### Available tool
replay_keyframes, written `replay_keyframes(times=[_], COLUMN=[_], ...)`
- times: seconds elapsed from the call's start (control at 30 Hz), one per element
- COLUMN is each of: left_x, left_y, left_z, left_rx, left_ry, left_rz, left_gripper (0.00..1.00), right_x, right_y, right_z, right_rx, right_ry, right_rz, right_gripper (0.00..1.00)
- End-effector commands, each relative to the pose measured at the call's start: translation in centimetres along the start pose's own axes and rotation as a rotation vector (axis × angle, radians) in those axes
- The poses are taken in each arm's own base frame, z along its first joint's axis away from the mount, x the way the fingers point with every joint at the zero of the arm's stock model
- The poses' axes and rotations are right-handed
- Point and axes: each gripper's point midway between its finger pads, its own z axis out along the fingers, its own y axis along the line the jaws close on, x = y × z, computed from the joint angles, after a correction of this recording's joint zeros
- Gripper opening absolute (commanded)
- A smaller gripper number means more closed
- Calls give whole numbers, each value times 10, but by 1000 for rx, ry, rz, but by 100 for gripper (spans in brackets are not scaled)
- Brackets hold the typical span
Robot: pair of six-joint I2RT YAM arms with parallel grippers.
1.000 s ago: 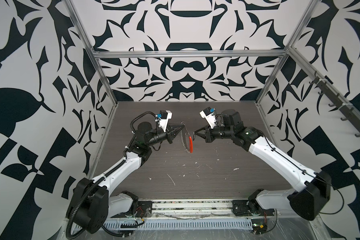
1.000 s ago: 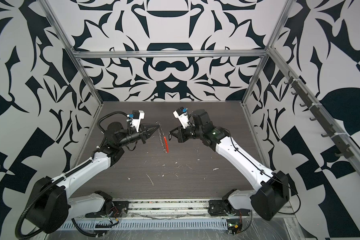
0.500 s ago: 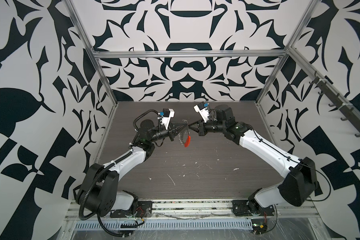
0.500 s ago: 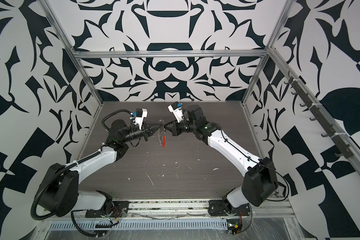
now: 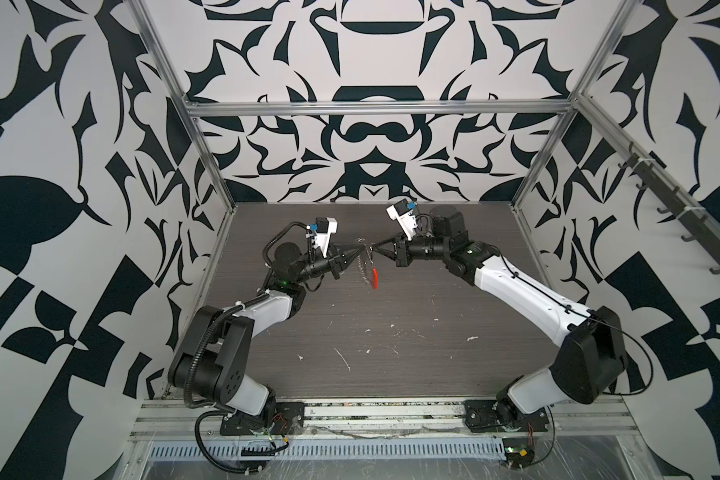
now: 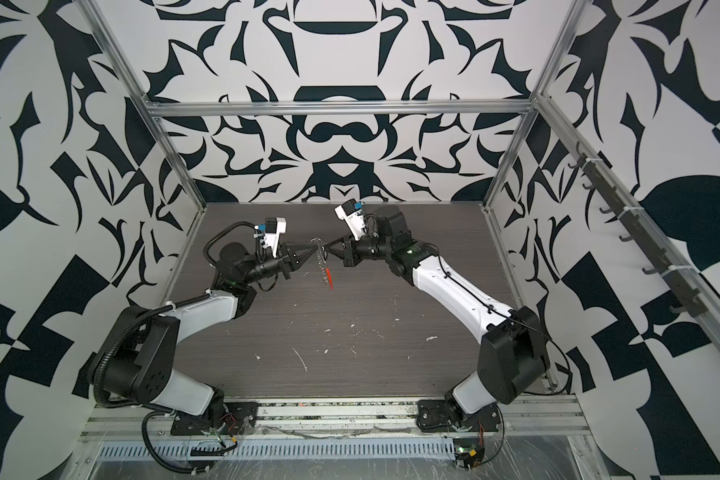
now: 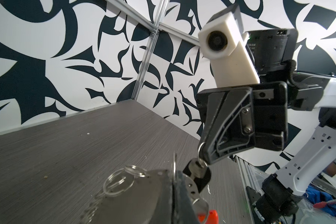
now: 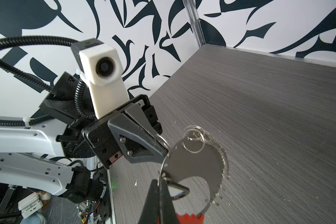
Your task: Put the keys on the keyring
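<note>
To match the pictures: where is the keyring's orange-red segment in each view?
In a top view: orange-red segment hangs mid-scene, above the table.
In a top view: same place.
Left wrist: at the frame edge.
Right wrist: at the frame edge.
Shared landmark: grey table.

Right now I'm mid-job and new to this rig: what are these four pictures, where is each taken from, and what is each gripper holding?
Two robot arms stand at the near edge of a dark table. Two pictures look down from one overhead camera pair. The other two come from a camera on each wrist, each facing the opposite arm. The left gripper and right gripper meet tip to tip above the table, both shut. Between them hangs the keyring, a silver crescent fringed with small rings, orange at its low end. The left gripper pinches it near its upper end. The right gripper pinches a small ring carrying the black key tag. Whether that ring is threaded on yet, I cannot tell. Pale specks dot the table.
</note>
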Motion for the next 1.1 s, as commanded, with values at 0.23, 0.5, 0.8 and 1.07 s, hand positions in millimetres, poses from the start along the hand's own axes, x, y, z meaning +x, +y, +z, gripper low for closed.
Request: replay_keyframes(times=[0.23,0.5,0.8,1.07], left_x=[-16,-14,-14,-16], left_y=[-21,-22,-21,-24], left_z=[-4,-3,-2,-2], left_rx=[96,105,110,120], left_ry=[-61,-46,-45,-41], left_rz=[21,11,5,2], left_gripper=[0,0,0,0], right_x=[-30,-37,-40,-36], right_y=[22,31,33,33], right_z=[-5,-4,-1,9], right_rx=[-65,-78,-72,-77], right_ry=[-46,-57,-48,-16], right_rz=[-56,-67,-75,-70], right_gripper=[0,0,0,0])
